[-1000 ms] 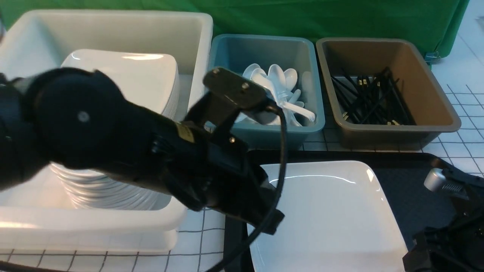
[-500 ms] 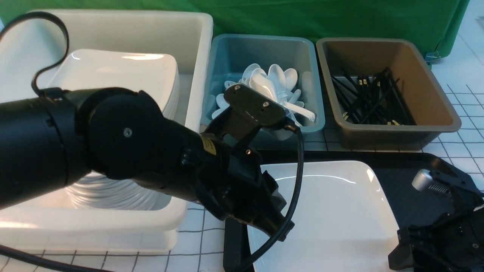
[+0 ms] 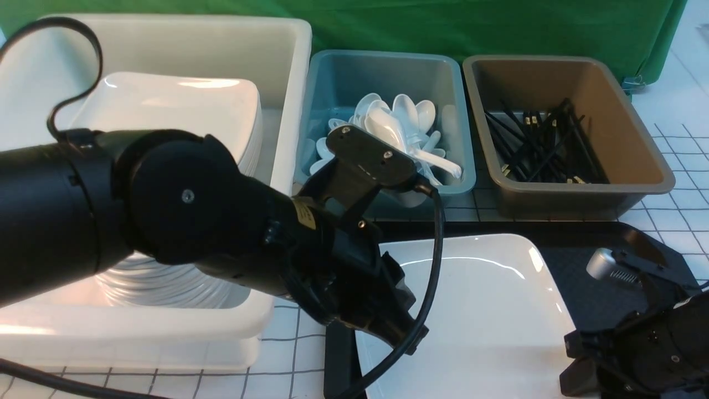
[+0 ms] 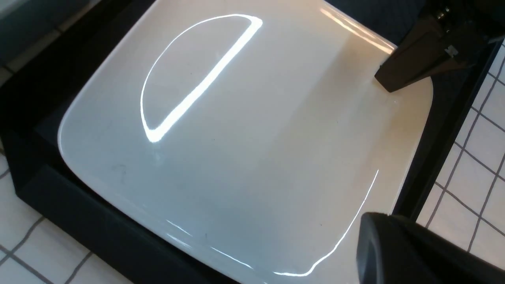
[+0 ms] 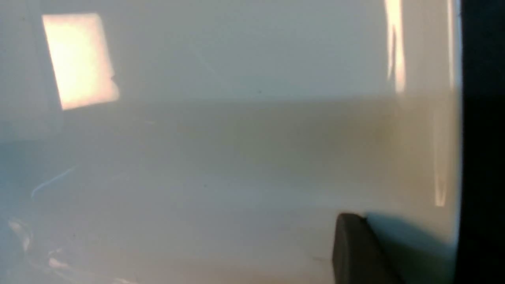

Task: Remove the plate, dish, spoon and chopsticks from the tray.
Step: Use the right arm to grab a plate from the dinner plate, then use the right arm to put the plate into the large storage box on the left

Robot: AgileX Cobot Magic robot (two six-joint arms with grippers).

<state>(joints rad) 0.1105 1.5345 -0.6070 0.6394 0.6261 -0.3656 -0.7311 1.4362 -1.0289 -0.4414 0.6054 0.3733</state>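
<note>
One large white plate [image 3: 471, 310] on the black tray [image 3: 576, 277], face up, glossy, rounded corners. Counter [image 3: 299, 346] under the tray, white with dark grid lines. Left end effector [image 3: 419, 338]: pressed together, angled down over the plate's left part, with cable [image 3: 435, 266] looping in front. Right end effector [image 3: 568, 371]: at the plate's right edge, near a corner, one finger over the white surface in the left wrist view. Cannot tell spread from pinching there; the rest hidden or blurred. Behind the tray, side by side: teal bin [image 3: 388, 54] with white spoons [image 3: 407, 122] heaped inside, brown bin [image 3: 637, 189] with black chopsticks [image 3: 545, 147] lying crisscross. To the left, white bin [image 3: 299, 72] with a tall plate stack [image 3: 171, 105], partly hidden by the left arm. Green cloth [image 3: 388, 27] along the back.
</note>
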